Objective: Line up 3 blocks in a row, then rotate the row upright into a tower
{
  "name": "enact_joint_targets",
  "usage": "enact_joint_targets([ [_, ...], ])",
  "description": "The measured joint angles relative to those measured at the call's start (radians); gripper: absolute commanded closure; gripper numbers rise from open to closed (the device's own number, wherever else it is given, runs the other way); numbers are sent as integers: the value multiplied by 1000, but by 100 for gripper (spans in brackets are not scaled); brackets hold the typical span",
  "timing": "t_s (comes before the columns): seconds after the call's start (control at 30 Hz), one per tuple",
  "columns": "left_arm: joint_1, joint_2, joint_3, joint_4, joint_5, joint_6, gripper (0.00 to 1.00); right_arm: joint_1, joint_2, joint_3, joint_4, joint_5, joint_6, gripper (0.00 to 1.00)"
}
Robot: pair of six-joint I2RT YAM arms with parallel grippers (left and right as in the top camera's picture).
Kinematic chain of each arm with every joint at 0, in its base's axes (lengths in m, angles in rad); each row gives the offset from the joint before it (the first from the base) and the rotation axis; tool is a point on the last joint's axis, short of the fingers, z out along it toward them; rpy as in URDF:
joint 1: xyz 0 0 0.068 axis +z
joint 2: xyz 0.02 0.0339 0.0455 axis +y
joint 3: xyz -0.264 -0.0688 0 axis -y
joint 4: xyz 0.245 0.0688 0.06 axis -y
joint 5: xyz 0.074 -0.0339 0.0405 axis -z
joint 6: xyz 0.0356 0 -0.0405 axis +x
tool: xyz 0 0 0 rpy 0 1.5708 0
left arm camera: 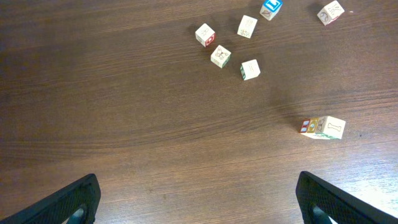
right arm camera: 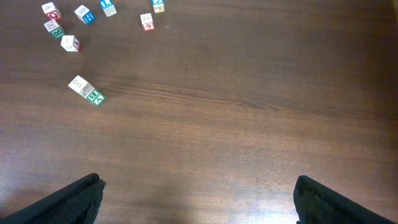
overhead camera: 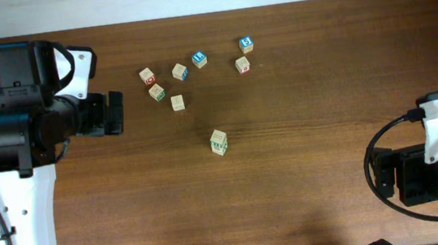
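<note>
Small pale alphabet blocks lie scattered at the far middle of the table. One with a red mark (overhead camera: 147,75) and one with a green mark (overhead camera: 156,91) sit close together, seen again in the left wrist view as the red one (left arm camera: 205,35) and the green one (left arm camera: 220,56). Nearer the centre a pair of cubes (overhead camera: 219,142) lies pressed together, showing green, yellow and red sides (left arm camera: 322,127). My left gripper (overhead camera: 116,113) is open and empty, left of the cluster. My right gripper (overhead camera: 374,173) is open and empty, far to the right.
Three blue-faced cubes (overhead camera: 199,59) (overhead camera: 246,44) (overhead camera: 179,72), another red-marked cube (overhead camera: 242,64) and a plain pale cube (overhead camera: 177,102) lie in the same cluster. The table's far edge (overhead camera: 207,11) runs just behind them.
</note>
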Motion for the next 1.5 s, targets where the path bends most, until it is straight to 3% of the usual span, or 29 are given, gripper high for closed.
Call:
enact_joint_targets([
  [0.13,0,0,0,0,0,0,1,-34,1,-1,29,1,0,2],
  [0.27,0,0,0,-2,-3,0,1,-156,-76,-111,316,-38,-63,2],
  [0.47,0,0,0,-2,-3,0,1,-249,-357,-642,868,-241,-266,2],
  [0.67,0,0,0,-2,-3,0,1,-265,-533,-1172,1299,-399,-299,2],
  [0.77,0,0,0,-2,-3,0,1,-275,-650,-1372,1434,-449,-302,2],
  [1.07,0,0,0,-2,-3,0,1,-278,-935,-1752,1601,-474,-311,2],
  [1.5,0,0,0,-2,-3,0,1,-278,-1022,-1856,1633,-471,-315,2],
])
